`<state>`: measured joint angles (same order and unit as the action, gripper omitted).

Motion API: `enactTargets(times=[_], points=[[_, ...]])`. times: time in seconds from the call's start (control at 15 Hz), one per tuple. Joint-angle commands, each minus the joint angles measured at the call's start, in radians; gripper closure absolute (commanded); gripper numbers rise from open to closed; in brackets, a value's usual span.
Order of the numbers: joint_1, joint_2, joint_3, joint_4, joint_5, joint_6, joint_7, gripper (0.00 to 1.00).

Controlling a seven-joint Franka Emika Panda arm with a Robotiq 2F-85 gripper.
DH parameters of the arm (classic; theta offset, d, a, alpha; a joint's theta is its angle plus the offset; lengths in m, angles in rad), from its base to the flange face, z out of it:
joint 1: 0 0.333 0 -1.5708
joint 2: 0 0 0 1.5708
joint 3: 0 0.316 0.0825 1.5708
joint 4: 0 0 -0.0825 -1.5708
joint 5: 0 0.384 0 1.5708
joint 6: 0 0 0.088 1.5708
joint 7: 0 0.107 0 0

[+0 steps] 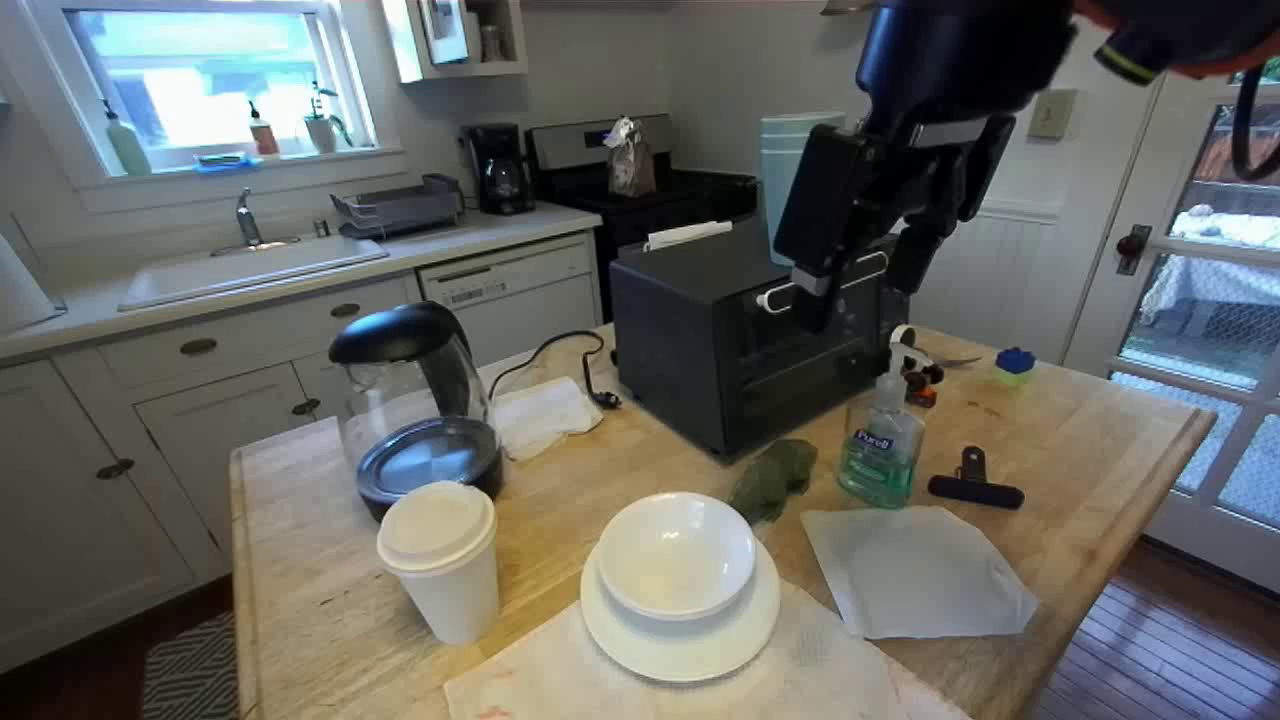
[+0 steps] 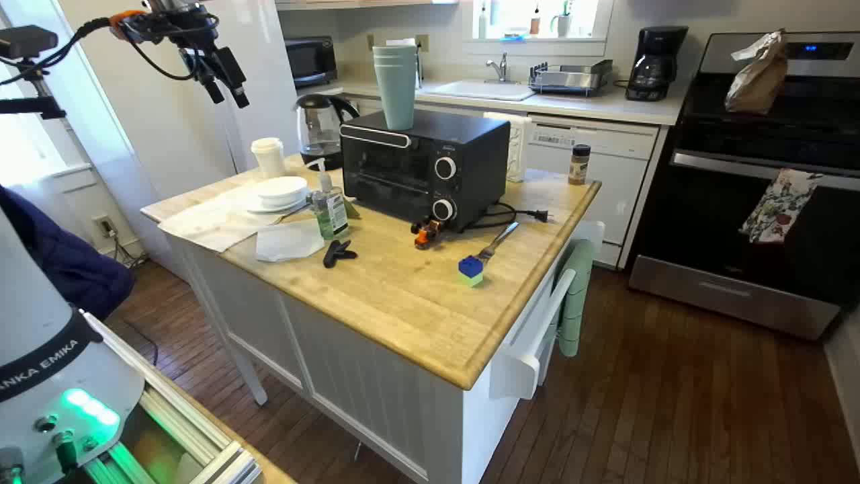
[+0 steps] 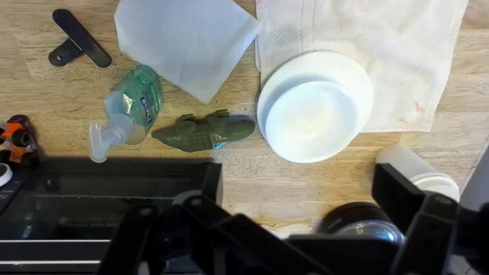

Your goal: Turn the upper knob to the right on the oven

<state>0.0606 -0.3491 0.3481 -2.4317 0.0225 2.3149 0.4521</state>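
The black toaster oven [image 1: 665, 345] stands on the wooden table, and its front shows in an exterior view [image 2: 386, 168]. Its upper knob [image 2: 445, 168] is round with a white ring, above a similar lower knob [image 2: 443, 210]. The wrist view shows the oven's glass door [image 3: 95, 202] and part of one white knob [image 3: 4, 173] at the left edge; I cannot tell which knob. My gripper [image 2: 228, 98] is high above the table, apart from the oven and on its far side from the knobs. In the wrist view its fingers [image 3: 300, 173] are wide apart with nothing between them.
Light blue cups [image 2: 396, 87] stand on the oven. A sanitizer bottle [image 2: 330, 208] and an orange toy car [image 2: 427, 234] stand before it. A fork [image 2: 497, 243], black clip [image 2: 338, 253], white bowl [image 1: 678, 555], paper cup [image 1: 445, 570] and glass kettle [image 1: 415, 410] are also on the table.
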Motion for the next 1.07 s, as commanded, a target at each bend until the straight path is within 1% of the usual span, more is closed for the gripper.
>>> enactTargets(times=[0.0,0.4,0.47,0.67,0.8,0.87,1.0], points=[[0.025,0.003,-0.024,0.001,-0.012,-0.003,0.008,0.00],[0.025,0.003,-0.024,0.001,-0.012,-0.003,0.008,0.00],[0.002,0.015,-0.023,0.002,-0.061,0.010,0.007,0.00],[-0.052,0.044,-0.049,0.002,-0.203,-0.005,-0.018,0.00],[-0.047,0.067,-0.098,0.006,-0.223,-0.032,-0.110,0.00],[-0.057,0.076,-0.114,0.007,-0.258,-0.043,-0.138,0.00],[-0.058,0.099,-0.164,0.014,-0.281,-0.072,-0.235,0.00]])
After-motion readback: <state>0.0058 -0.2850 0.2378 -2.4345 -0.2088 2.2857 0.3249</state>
